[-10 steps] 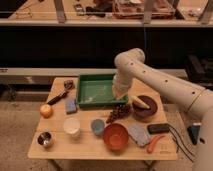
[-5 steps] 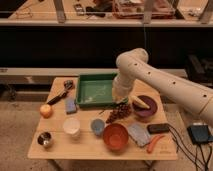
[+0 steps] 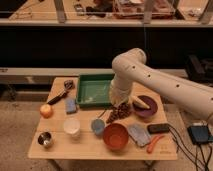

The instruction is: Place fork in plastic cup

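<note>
Arm [image 3: 150, 75]: a thick white arm comes in from the right edge, where its base is cut off; it bends high over the table and drops down just right of the green tray.
Gripper [image 3: 118, 111]: well above the middle of the table, between the green tray and the purple plate, just above and right of the plastic cup. It shows only as a pale, blurred lump, clenched tight; whether anything is pinched in it cannot be made out.
Fork: cannot be picked out with any certainty; a thin dark streak near the gripper's left side may be it, but it is too faint to say.
Plastic cup [image 3: 98, 126]: small, blue-grey, upright near the table's middle, just left of the orange bowl and apart from the gripper.
Green tray [image 3: 93, 90]: at the back centre; its right wall is hidden behind the arm.
Purple plate [image 3: 147, 109]: right of the gripper, holding a pale yellowish item that is too blurred to name.
Orange bowl [image 3: 116, 136]: at the front edge, below the gripper.
White cup [image 3: 72, 126]: left of the plastic cup.
Metal cup [image 3: 45, 139]: front left corner.
Orange fruit [image 3: 46, 111]: near the left edge.
Blue sponge [image 3: 71, 105]: beside the tray's lower left corner.
Table [image 3: 90, 150]: light wood; legs mostly out of frame.
</note>
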You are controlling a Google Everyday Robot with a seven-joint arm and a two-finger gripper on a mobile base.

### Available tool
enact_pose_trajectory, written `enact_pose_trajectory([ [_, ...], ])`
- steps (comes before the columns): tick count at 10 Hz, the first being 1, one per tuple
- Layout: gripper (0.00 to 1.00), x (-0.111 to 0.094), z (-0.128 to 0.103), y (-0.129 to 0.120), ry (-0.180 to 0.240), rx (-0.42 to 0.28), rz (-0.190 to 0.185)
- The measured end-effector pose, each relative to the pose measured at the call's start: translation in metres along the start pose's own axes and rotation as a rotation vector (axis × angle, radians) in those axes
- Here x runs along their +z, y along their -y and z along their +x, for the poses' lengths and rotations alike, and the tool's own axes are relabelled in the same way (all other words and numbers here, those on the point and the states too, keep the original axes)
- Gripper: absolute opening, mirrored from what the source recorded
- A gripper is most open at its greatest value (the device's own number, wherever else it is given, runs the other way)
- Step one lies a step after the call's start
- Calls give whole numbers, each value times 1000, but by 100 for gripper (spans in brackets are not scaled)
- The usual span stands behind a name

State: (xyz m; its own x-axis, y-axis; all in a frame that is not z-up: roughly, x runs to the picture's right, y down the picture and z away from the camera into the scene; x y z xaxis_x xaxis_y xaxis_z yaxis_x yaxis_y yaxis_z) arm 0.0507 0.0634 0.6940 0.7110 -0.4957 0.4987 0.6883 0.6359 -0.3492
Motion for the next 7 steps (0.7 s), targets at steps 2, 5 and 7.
enact_pose_trajectory([
  [2,12,6,-19,2,-4,-26,-15],
  [5,12,21,-36,7,-15,-60,-44],
  [7,12,32,-45,11,-23,-83,-67],
])
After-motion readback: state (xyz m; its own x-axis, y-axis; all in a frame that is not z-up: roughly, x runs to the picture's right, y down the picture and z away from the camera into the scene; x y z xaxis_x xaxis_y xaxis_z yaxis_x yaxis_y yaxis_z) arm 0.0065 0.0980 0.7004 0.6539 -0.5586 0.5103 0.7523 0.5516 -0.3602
